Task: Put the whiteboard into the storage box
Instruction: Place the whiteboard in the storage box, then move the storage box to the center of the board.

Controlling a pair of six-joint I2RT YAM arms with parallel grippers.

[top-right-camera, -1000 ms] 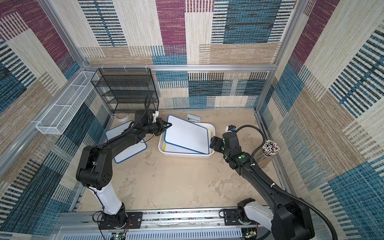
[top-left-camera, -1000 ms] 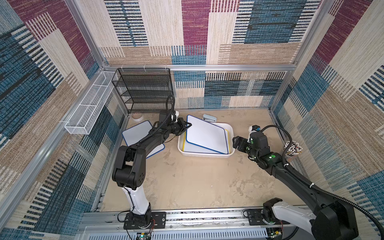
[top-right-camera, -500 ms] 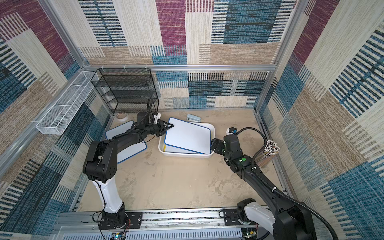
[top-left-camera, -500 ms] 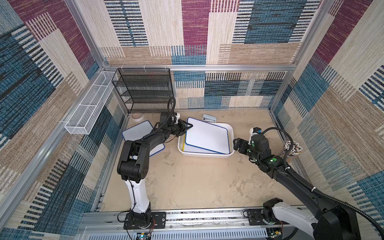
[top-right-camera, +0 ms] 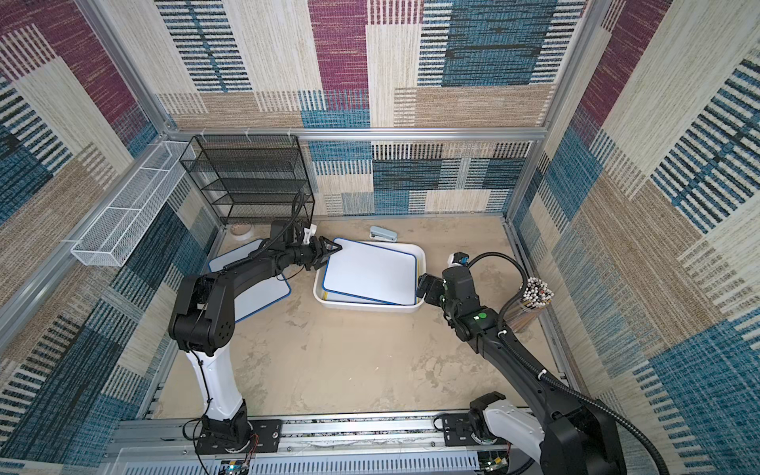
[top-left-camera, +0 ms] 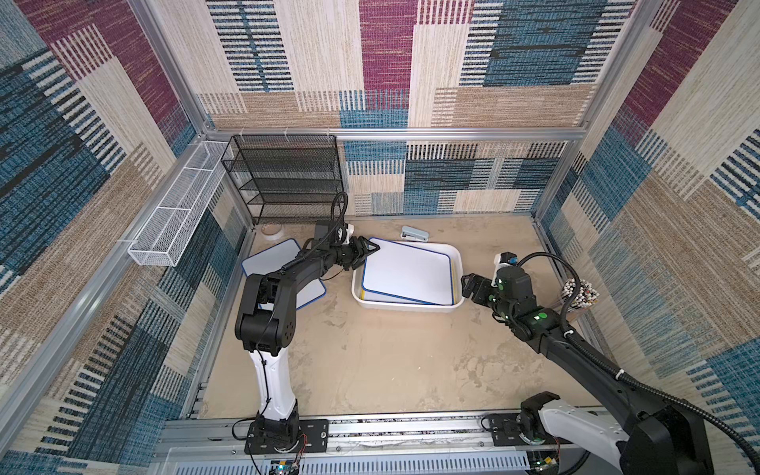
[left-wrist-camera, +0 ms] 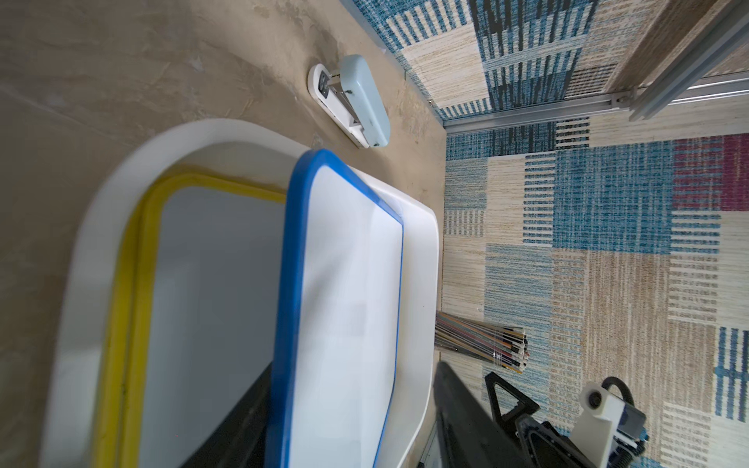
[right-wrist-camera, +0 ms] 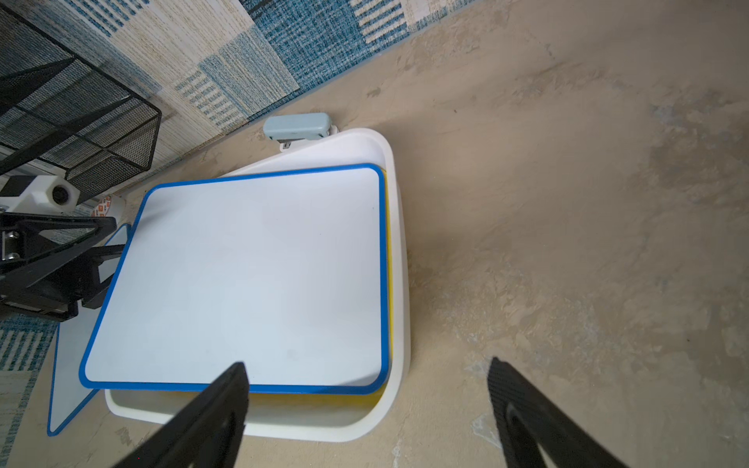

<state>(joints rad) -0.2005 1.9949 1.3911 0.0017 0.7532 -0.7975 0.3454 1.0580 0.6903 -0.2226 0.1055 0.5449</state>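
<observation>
The storage box [top-left-camera: 411,308] [top-right-camera: 370,306] is a shallow white tub in the middle of the floor. A blue-framed whiteboard [top-left-camera: 409,273] [top-right-camera: 370,271] [left-wrist-camera: 344,283] [right-wrist-camera: 243,275] lies tilted in it on a yellow-framed board [left-wrist-camera: 202,283], its left edge resting on my left gripper's lower finger. My left gripper [top-left-camera: 364,251] [left-wrist-camera: 352,405] is open at that edge. One finger is below the board and one above, with a gap showing. My right gripper [top-left-camera: 466,283] [right-wrist-camera: 367,362] stands open and holds nothing, just off the box's right end.
One more blue-framed board lies on the floor under my left arm. A pale blue stapler [top-left-camera: 415,234] sits behind the box. A black mesh rack [top-left-camera: 288,177] and a white wire basket [top-left-camera: 177,218] stand at the back left, and a pencil cup [top-left-camera: 580,294] at the right wall.
My left gripper has opened and let go of the blue-framed whiteboard, which has sunk flatter into the box. The right arm has hardly moved.
</observation>
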